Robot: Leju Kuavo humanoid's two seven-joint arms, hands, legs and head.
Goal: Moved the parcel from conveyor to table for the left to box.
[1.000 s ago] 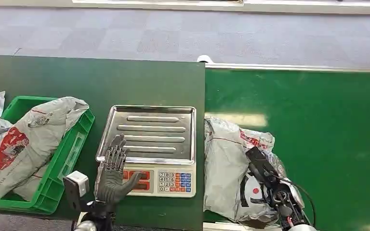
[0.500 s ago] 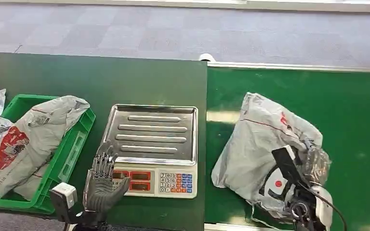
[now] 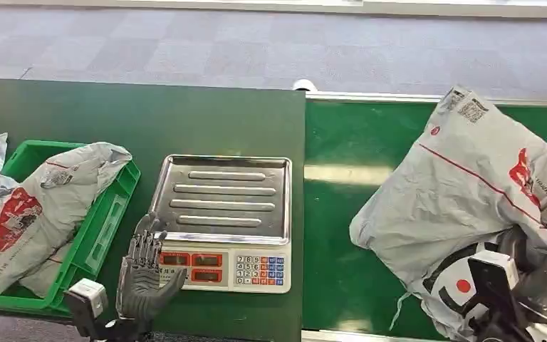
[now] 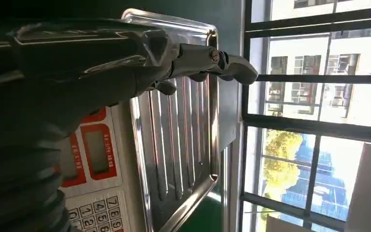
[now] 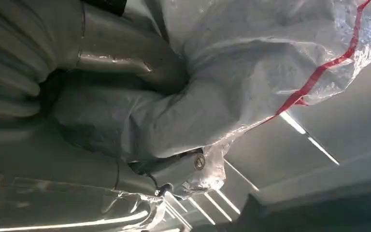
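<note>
My right hand [image 3: 541,274] grips the grey parcel [image 3: 470,192] above the conveyor [image 3: 349,149]. My left hand [image 3: 142,274] hovers empty, fingers apart, beside the scale [image 3: 224,221].

Parcel sorting station: green conveyor [image 3: 370,142] butting the worktop's [image 3: 149,117] right edge, weighing scale [image 3: 222,221] at its front edge, green crate [image 3: 107,221] of grey mailer bags [image 3: 50,199], grey carpet-tile floor [image 3: 185,50].

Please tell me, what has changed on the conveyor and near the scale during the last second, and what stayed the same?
The right hand, gripping the grey parcel, has lifted it off the green conveyor and carried it up and to the right. The left hand drew back a little from the scale, fingers open. The scale, the green crate and the parcels in it stayed in place.
</note>
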